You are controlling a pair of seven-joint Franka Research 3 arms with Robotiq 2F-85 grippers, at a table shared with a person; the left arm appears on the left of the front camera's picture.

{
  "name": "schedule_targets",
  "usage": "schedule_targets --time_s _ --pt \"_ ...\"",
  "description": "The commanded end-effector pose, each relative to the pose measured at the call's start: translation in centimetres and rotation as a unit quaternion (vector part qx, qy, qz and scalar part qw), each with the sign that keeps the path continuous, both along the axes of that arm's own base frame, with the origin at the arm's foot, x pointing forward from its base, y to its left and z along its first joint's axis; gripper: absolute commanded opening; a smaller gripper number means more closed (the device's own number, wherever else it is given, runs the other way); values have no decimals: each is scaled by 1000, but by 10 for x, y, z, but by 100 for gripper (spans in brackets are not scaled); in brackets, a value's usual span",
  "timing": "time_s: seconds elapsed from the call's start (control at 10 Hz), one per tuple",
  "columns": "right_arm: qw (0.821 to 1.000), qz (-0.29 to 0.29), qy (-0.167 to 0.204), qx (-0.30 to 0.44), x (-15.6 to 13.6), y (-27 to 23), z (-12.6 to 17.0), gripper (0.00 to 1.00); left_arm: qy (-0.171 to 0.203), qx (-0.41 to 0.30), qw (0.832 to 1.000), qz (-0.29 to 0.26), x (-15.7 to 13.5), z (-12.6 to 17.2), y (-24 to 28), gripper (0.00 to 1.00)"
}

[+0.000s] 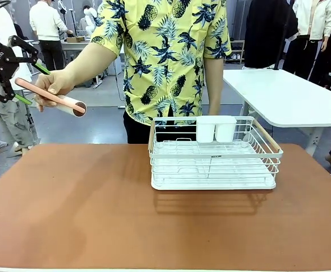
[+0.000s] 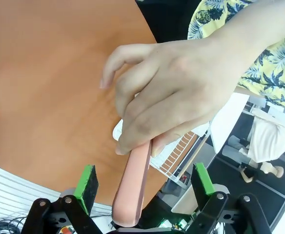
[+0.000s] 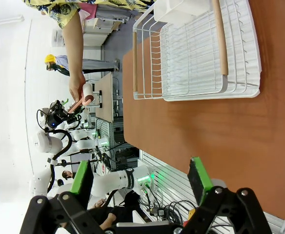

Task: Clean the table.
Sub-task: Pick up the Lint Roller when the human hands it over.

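Observation:
A person behind the terracotta table (image 1: 69, 215) holds out a lint roller (image 1: 52, 97) with a pink handle and a white roll, up at the far left above the table's edge. My left gripper (image 1: 32, 85) straddles the free end of the handle. In the left wrist view the pink handle (image 2: 135, 185) runs between the green pads (image 2: 87, 183) with a gap on each side, and the person's hand (image 2: 181, 92) grips it farther up. My right gripper (image 3: 140, 178) hangs open over the table (image 3: 230, 126) with nothing between its fingers.
A white wire dish rack (image 1: 213, 170) with wooden handles stands right of the table's middle, holding two white cups (image 1: 215, 129) at its back. A white-topped table (image 1: 290, 96) stands beyond on the right. People move in the background.

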State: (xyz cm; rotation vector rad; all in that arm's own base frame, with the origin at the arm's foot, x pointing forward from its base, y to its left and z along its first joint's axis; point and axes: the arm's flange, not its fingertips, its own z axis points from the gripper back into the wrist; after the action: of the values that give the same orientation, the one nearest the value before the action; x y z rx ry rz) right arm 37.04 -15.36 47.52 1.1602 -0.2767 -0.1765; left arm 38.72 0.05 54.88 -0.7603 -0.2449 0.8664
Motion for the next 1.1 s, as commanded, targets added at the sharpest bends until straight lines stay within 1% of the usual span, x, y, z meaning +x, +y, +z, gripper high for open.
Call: schedule_targets --time_s 0.0,0.7,0.8,1.0 --pt "1000 5 -6 2 -2 0 3 100 -4 5 1000 8 1 4 -2 78" --pt "1000 5 -6 2 -2 0 3 100 -11 6 1000 9 0 7 -2 9" --pt "1000 5 -6 2 -2 0 3 100 -12 7 1000 8 -2 8 -2 0" --pt "1000 5 -6 2 -2 0 3 100 -13 8 1000 7 -3 9 -2 0"
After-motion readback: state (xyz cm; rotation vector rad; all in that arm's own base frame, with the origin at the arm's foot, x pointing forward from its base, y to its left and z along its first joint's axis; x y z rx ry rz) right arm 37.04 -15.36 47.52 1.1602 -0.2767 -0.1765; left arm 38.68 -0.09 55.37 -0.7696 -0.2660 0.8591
